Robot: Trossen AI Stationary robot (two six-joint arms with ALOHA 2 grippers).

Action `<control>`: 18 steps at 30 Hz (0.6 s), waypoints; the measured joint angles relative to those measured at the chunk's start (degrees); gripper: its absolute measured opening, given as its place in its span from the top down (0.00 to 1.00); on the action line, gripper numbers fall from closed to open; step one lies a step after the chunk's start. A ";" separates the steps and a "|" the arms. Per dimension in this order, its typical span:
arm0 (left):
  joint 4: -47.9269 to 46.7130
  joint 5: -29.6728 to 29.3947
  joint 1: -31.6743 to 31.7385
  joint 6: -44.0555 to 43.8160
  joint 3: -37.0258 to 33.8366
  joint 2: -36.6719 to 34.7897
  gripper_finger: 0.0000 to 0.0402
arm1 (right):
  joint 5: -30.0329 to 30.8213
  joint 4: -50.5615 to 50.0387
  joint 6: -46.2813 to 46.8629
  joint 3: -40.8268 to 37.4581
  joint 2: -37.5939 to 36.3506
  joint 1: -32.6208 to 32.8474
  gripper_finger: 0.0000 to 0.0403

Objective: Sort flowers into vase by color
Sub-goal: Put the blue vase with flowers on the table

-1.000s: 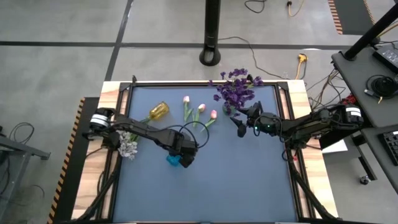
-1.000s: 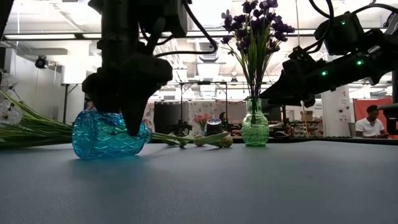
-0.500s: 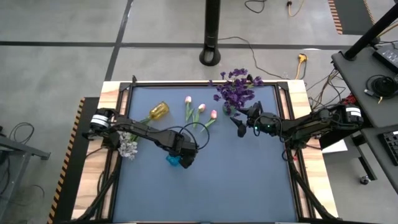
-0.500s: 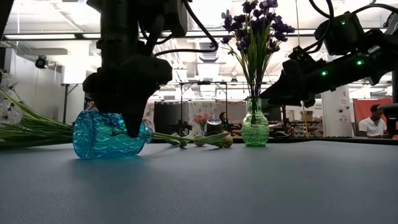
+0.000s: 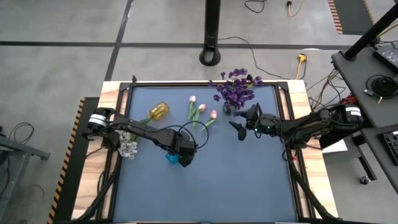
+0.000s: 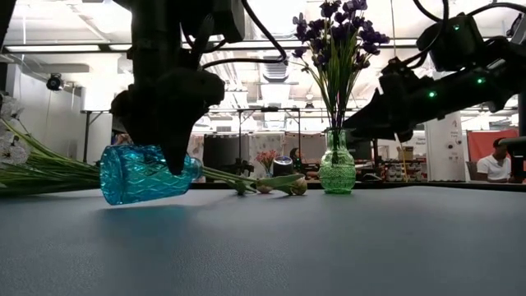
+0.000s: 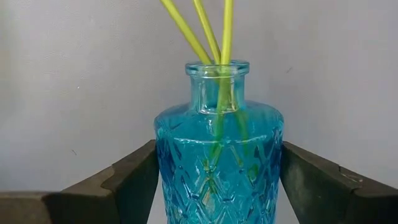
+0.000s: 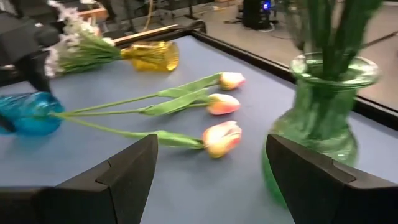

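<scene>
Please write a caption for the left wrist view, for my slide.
Left tool clasping the blue vase, three green stems entering its neck.

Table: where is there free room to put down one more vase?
Free: the near half of the table, nearer than the blue vase and right gripper. Crowded: the far strip with yellow vase, tulips and green vase.

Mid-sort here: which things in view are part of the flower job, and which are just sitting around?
Job:
- blue vase, on its side, held in left gripper
- pink tulips, stems in the blue vase
- green vase holding purple flowers
- yellow vase with white sprigs
- right gripper, jaws open

Lying about:
- floor cables
- pole base
</scene>
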 joint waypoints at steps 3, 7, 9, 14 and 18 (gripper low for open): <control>0.02 0.07 0.00 0.22 0.00 -0.02 0.31 | -0.14 0.02 -0.45 0.00 -0.02 1.81 0.27; 0.03 0.07 0.00 0.73 0.00 -0.08 0.31 | -2.69 0.04 -5.29 0.00 0.01 6.19 0.29; 0.10 0.07 0.00 1.20 0.00 -0.13 0.31 | -3.39 0.03 -8.69 0.00 0.02 9.03 0.30; 0.49 0.07 0.00 2.59 0.00 -0.13 0.31 | -3.12 -0.51 -17.40 1.21 0.14 15.47 0.35; 0.83 0.07 0.00 3.29 0.00 -0.14 0.31 | -2.17 -5.15 -25.14 6.12 2.25 17.88 0.38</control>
